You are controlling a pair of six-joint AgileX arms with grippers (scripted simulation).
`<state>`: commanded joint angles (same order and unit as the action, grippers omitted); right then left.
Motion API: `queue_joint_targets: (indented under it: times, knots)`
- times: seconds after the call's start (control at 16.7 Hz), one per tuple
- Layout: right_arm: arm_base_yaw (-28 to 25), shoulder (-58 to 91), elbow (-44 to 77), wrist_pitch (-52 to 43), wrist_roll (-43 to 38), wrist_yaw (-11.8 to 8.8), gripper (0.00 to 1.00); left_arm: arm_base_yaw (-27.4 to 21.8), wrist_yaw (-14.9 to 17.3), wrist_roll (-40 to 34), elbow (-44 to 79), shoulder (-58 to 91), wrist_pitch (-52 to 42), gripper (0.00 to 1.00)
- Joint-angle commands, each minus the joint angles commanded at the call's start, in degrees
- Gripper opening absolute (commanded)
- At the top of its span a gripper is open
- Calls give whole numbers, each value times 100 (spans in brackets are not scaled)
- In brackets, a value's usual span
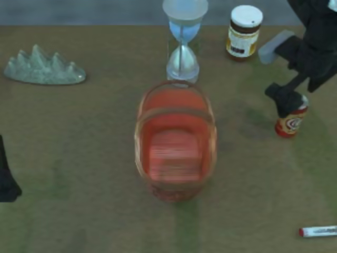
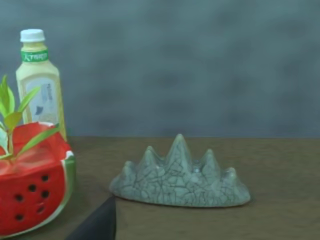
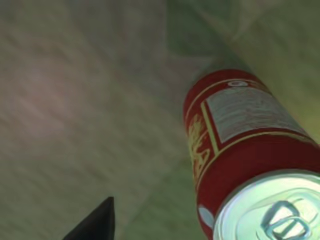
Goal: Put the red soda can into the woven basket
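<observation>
- Brown tabletop point(image 1: 79, 158) with faint green patches, under a grey backdrop.
- Right tool point(image 1: 287, 100) reaches in from the far right corner, angled down onto the red soda can point(image 1: 290, 122); whether it grips the can, I cannot tell.
- One can, upright on the right side, well apart from the one woven basket point(image 1: 176, 141) at centre.
- Left tool point(image 1: 8, 182) sits parked at the left edge.
- One hourglass point(image 1: 184, 39), one jar point(image 1: 244, 32), one marker point(image 1: 318, 231), one ceramic mountain point(image 1: 43, 68).

The top view looks down on the surface point(image 1: 79, 158) at a slant. The left wrist view faces level toward the ridged ornament point(image 2: 180, 180); the right wrist view hangs close above the red soda can point(image 3: 240, 145), also seen from above point(image 1: 291, 122).
</observation>
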<state>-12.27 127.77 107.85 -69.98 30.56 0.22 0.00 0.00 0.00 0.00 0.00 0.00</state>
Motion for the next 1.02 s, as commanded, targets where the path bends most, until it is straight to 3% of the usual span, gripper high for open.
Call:
queue_joint_targets:
  times: [0.96,1.02]
  knots:
    - [-5,240,-754,994,-8,2,100,0,0,0,0,0,0,100]
    - [-5,240,-754,994,-8,2,92,0,0,0,0,0,0,100]
